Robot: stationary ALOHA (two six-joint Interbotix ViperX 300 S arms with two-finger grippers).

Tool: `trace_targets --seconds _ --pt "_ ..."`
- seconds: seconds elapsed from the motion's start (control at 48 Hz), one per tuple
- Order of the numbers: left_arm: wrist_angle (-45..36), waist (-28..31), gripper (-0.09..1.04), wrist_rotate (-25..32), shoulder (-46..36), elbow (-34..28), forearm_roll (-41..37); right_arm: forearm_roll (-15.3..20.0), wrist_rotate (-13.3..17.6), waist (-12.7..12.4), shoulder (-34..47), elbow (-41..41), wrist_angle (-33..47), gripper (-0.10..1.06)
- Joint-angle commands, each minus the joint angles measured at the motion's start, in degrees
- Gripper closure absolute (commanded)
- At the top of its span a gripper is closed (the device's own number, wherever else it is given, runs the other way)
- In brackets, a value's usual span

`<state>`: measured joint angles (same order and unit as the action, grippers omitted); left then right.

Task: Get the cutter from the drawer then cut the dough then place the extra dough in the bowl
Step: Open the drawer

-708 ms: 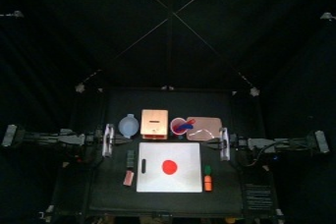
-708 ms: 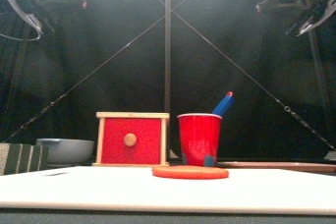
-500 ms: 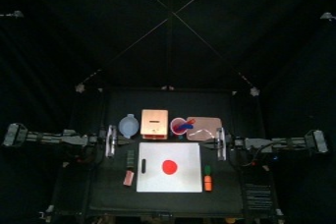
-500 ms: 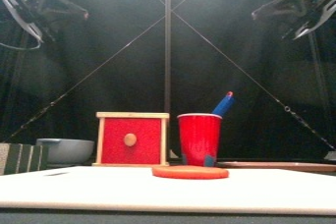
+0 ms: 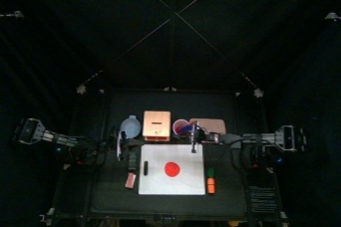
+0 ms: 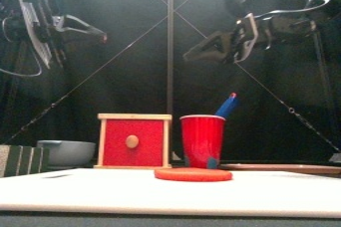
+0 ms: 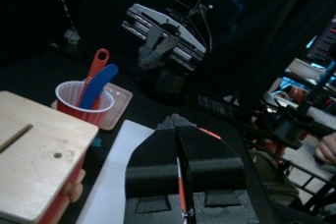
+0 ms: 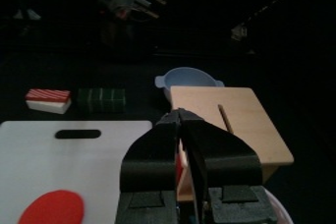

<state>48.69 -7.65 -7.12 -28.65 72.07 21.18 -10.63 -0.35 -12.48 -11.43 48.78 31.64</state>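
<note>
Looking down from the top view, I see my left claw (image 5: 124, 144) hanging just beside the blue-grey bowl (image 5: 131, 126). My right claw (image 5: 198, 141) hangs over the back edge of the white cutting board (image 5: 186, 186), near the red cup (image 5: 185, 127) and the pink tray (image 5: 210, 126). The red dough (image 5: 170, 166) lies flat in the middle of the board. The wooden box (image 5: 159, 124) stands behind the board, between bowl and cup.

From the front, both my claws hang high above everything. The box's red drawer front (image 6: 135, 141) sits closed, and the dough rests on the board before the cup.

My left wrist view shows my left jaws pressed together with nothing between them. Beyond them the cup holds a blue knife (image 7: 94, 83) and a red knife (image 7: 98, 63), with the box beside it.

My right wrist view shows my right jaws clenched as well, and empty, above the board close to the box. The bowl sits past the box. A dark green sushi roll (image 8: 101, 97) and a red-and-white striped toy (image 8: 49, 99) lie just off the board's edge.
</note>
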Motion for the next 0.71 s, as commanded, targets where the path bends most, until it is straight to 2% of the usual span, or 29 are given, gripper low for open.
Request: trace_targets --seconds 0.021,0.229,0.458,0.708 --pt "4.31 -1.58 0.92 -0.88 5.45 -2.72 2.46 -1.58 0.09 -1.76 7.56 -6.68 2.2 1.01" --pt "6.59 -1.93 0.85 -5.45 14.41 -5.98 6.68 -3.16 0.0 -3.69 18.9 -16.35 2.2 1.01" --pt "6.59 -1.93 0.66 -12.83 25.93 -10.11 9.58 -3.34 -0.09 -5.62 25.93 -22.76 2.2 1.01" --pt "6.42 -1.67 0.42 -18.19 31.03 -13.54 13.45 -4.04 0.0 -5.89 28.83 -26.28 2.2 1.01"
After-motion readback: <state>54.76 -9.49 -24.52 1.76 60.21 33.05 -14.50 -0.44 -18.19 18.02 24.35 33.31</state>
